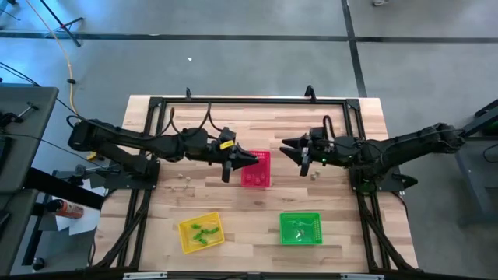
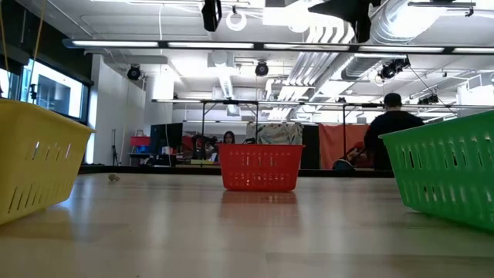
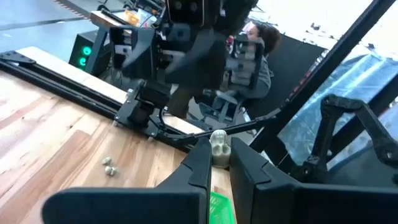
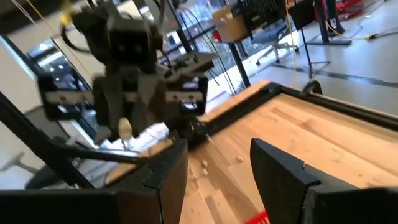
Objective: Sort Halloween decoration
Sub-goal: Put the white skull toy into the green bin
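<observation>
The left pincer [image 3: 219,163] is clamped on a pale skull trinket [image 3: 218,144], up over the red basket [image 1: 257,169]; hold it right above before letting go; the right pincer [image 4: 214,163] waits apart; both wrist views show the skull; the high view shows green trinkets [image 1: 201,231] in the yellow basket [image 1: 201,232].

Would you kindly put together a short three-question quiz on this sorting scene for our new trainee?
1. True or false: the left claw is shut on a pale skull trinket.
2. Which basket holds loose green trinkets? A) red basket B) yellow basket C) neither
3. Fill in: the right claw hangs open over the ____ table, holding nothing.

Key: 1 true; 2 B; 3 wooden.
</observation>
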`<act>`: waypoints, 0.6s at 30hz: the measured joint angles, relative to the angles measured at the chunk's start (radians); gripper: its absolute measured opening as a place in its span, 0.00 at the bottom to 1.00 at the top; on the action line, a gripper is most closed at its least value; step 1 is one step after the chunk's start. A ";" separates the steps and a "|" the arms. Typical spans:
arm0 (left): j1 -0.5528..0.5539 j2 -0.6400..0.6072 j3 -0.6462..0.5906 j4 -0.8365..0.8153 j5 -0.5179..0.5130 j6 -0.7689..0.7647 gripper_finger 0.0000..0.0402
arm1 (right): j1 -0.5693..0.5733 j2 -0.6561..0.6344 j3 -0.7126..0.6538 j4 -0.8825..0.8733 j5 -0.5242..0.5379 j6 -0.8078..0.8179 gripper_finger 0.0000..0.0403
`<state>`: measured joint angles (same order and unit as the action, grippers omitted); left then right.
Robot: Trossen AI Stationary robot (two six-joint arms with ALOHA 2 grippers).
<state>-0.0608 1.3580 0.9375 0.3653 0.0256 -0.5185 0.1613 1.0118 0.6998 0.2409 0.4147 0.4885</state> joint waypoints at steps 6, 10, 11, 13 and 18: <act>0.000 0.089 0.092 -0.087 0.048 0.120 0.04 | 0.000 -0.095 0.000 -0.006 0.001 0.000 0.42; -0.013 0.221 0.214 -0.133 0.131 0.201 0.04 | 0.000 -0.149 0.000 -0.029 0.001 0.000 0.42; -0.023 0.255 0.243 -0.135 0.148 0.221 0.04 | 0.000 -0.163 0.000 -0.044 0.001 0.000 0.42; -0.045 0.328 0.306 -0.130 0.171 0.271 0.04 | 0.000 -0.183 0.000 -0.063 0.002 0.000 0.42; -0.102 0.495 0.438 -0.139 0.176 0.428 0.04 | 0.000 -0.215 0.000 -0.122 0.002 0.000 0.42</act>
<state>-0.1633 1.8526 1.3759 0.2264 0.2012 -0.0901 0.1612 0.7971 0.6998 0.1193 0.4168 0.4885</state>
